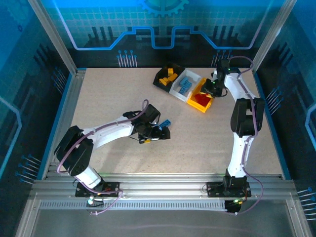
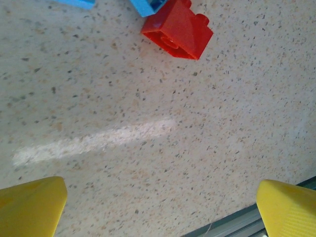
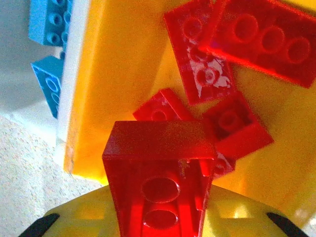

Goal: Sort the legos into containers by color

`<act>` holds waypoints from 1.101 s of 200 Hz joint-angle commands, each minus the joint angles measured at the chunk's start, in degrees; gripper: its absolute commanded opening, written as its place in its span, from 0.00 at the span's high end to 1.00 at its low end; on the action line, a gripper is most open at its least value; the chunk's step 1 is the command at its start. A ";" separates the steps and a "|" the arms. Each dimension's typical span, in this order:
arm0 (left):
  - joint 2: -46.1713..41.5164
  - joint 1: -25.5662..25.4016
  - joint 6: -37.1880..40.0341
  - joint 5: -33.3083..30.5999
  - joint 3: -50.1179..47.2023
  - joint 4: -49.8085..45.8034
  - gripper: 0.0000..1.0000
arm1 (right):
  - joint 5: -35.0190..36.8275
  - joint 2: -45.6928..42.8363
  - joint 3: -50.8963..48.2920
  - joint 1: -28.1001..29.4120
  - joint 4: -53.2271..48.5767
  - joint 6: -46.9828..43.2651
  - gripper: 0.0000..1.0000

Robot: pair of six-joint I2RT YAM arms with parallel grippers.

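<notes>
Red held brick (image 3: pixel 160 182), glossy moulded plastic with round sockets underneath, is clamped in the right gripper (image 1: pixel 212 88) directly over the yellow bin (image 3: pixel 113 59), where several red bricks (image 3: pixel 256 42) lie. White bin (image 3: pixel 73 59) contains blue bricks (image 3: pixel 49 19); black bin (image 1: pixel 159 79) contains yellow ones (image 1: pixel 171 74). Sorting judged mostly done. Outstanding (at least): a loose red brick (image 2: pixel 177 29) and blue pieces (image 2: pixel 145 6) on the speckled matte tabletop (image 2: pixel 148 148), ahead of the left gripper (image 2: pixel 163 197), jaws wide apart, empty.
</notes>
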 commanded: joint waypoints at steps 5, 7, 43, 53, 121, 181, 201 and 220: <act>-5.03 -0.34 -0.21 -3.01 0.46 -4.71 0.01 | -2.34 3.55 5.39 -0.38 -1.80 1.64 0.71; -5.17 -0.34 -0.20 -3.14 0.33 -4.81 0.01 | -2.39 3.80 5.68 -0.38 -1.87 1.73 0.71; -8.89 -0.24 -0.75 -5.48 -1.96 -6.92 0.01 | -2.85 8.38 11.88 -0.30 -3.98 2.31 0.71; -9.27 -0.22 -0.70 -6.01 -2.08 -7.23 0.01 | -3.19 8.70 13.26 -0.23 -4.28 2.30 0.71; -10.29 0.22 -0.23 -8.31 -2.32 -7.08 0.01 | -3.18 12.29 18.10 1.03 -6.53 2.55 0.70; -9.72 0.91 1.16 -7.16 -2.17 -7.52 0.01 | -2.20 12.78 18.55 1.03 -7.12 2.45 0.64; -9.60 1.01 1.24 -7.00 -2.11 -7.33 0.01 | -1.71 12.17 17.18 1.02 -6.89 2.79 0.55; -9.60 1.08 1.40 -6.91 -2.03 -7.19 0.01 | -1.71 11.18 15.61 1.18 -6.26 3.07 0.49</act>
